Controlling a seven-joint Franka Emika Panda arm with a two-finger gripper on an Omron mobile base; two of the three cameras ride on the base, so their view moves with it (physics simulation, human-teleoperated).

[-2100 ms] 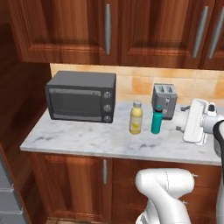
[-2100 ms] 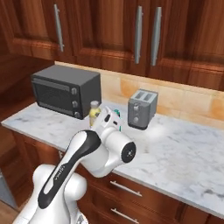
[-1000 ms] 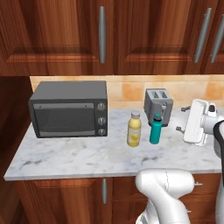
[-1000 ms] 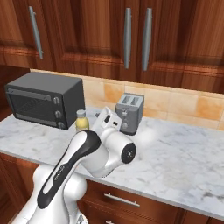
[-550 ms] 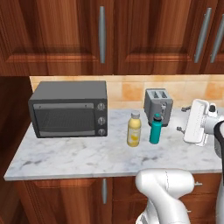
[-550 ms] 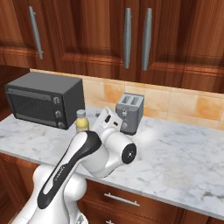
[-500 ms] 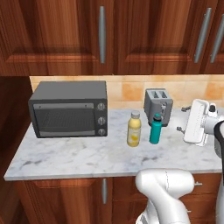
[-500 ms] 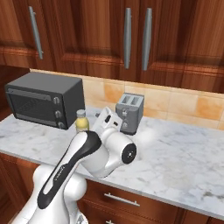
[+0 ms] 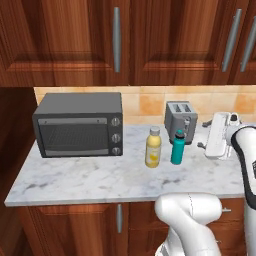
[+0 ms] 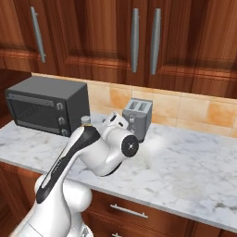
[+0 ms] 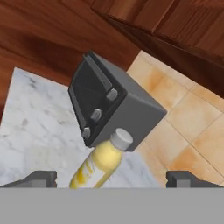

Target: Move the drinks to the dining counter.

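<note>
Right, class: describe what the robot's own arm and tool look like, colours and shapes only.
The arm is glossy white with rounded, tubular links, a black stripe along one link and a dark round joint cap with a pale centre. The tool ends in two small, blocky dark grey fingertips. No cables are visible.

A yellow bottle (image 9: 153, 147) and a teal bottle (image 9: 177, 147) stand side by side before the toaster (image 9: 180, 116), right of the toaster oven (image 9: 79, 124).
</note>
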